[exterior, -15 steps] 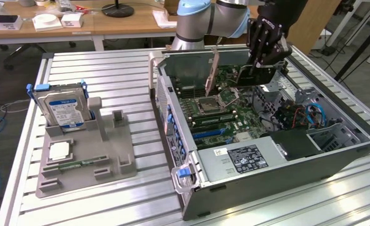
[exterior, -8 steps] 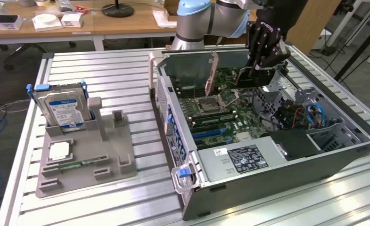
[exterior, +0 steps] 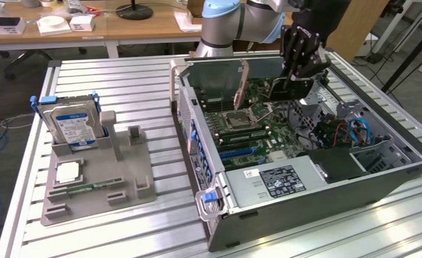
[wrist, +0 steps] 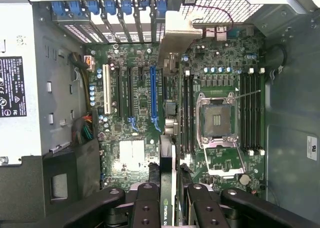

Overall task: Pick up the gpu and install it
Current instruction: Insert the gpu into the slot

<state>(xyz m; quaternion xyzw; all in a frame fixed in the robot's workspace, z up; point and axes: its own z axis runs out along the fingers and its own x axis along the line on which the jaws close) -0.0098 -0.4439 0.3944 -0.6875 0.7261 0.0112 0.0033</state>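
The gpu [wrist: 168,138], a thin black card, shows edge-on in the wrist view, with its silver bracket [wrist: 181,34] at the far end. My gripper [wrist: 170,204] is shut on it, one finger on each face. In the exterior view the gripper [exterior: 299,79] hangs over the far half of the open computer case [exterior: 304,188]. There the gpu [exterior: 285,90] sits upright above the motherboard. It hovers a little beside the blue expansion slot [wrist: 153,95], roughly parallel to it and over the strip between that slot and the memory slots.
A grey fixture [exterior: 103,183] on the slatted table at the exterior view's left holds an upright hard drive [exterior: 71,123], a green memory stick [exterior: 88,187] and a square chip [exterior: 67,172]. Inside the case are the power supply [exterior: 283,180], the CPU socket [wrist: 218,120] and cables [exterior: 354,131].
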